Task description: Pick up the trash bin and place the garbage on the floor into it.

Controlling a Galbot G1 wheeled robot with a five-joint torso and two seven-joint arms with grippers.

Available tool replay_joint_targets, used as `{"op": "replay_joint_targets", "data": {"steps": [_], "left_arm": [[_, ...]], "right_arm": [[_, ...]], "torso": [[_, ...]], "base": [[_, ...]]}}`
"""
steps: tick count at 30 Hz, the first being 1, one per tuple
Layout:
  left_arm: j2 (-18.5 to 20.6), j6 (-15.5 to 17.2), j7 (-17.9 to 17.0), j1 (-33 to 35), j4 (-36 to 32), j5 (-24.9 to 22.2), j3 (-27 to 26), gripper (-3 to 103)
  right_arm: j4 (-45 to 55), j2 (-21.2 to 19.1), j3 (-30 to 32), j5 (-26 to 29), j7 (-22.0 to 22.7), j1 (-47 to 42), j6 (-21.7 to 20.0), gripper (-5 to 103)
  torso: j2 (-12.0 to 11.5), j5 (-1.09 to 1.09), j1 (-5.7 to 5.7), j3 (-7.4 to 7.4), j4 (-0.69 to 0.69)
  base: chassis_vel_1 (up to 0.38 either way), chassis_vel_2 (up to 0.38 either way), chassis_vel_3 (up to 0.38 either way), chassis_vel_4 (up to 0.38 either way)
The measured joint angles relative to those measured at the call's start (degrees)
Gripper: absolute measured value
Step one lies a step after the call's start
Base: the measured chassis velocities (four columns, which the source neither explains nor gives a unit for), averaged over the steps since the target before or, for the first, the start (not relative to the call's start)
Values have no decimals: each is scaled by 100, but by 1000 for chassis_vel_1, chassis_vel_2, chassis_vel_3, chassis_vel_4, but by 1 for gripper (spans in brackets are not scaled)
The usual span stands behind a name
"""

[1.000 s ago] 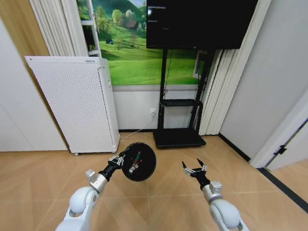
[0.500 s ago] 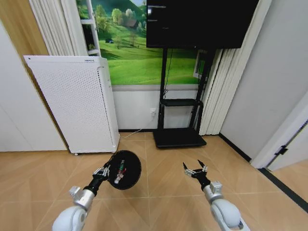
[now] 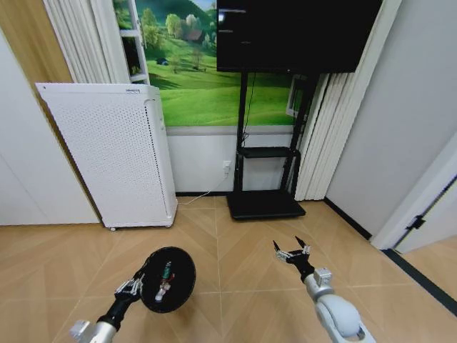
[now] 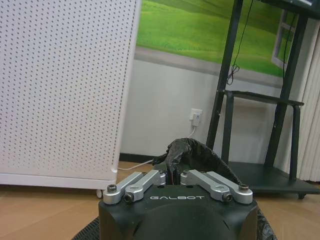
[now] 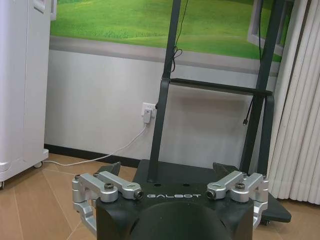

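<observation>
So the left claw sits in the lower left of the head view, pinched shut on the near rim of the trash bin. The bin hangs off it toward frame centre, mouth tipped up at the camera, with the garbage inside. The right claw, spread wide and empty, hovers right of centre, well apart from the bin, so the left arm is the one that matters here

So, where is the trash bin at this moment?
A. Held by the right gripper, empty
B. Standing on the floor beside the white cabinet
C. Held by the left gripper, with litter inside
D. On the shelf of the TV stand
C: in the head view the left gripper is shut on the rim of the bin, which has small litter pieces inside, while the right gripper is open and holds nothing.
</observation>
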Motion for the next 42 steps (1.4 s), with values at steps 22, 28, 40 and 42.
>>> {"op": "replay_joint_targets", "data": {"steps": [22, 28, 40, 42], "left_arm": [[-383, -95, 292, -520, 2008, -1747, -373, 7], [-353, -77, 341, -659, 2409, -2221, -357, 7], [-277, 188, 363, -702, 2522, -2285, -424, 19], [-275, 228, 343, -699, 2505, -2275, -427, 24]], "right_arm": [[-8, -782, -148, 399, 131, 300, -262, 100], [58, -824, -148, 399, 164, 268, -314, 100], [47, -828, -88, 404, 171, 241, -329, 100], [31, -828, -86, 406, 174, 240, -327, 100]], "torso": [[0, 2, 0, 1, -1], [0, 2, 0, 1, -1], [0, 0, 0, 1, -1], [0, 0, 0, 1, -1]], "base": [[0, 0, 0, 0], [0, 0, 0, 0], [0, 0, 0, 0], [0, 0, 0, 0]]}}
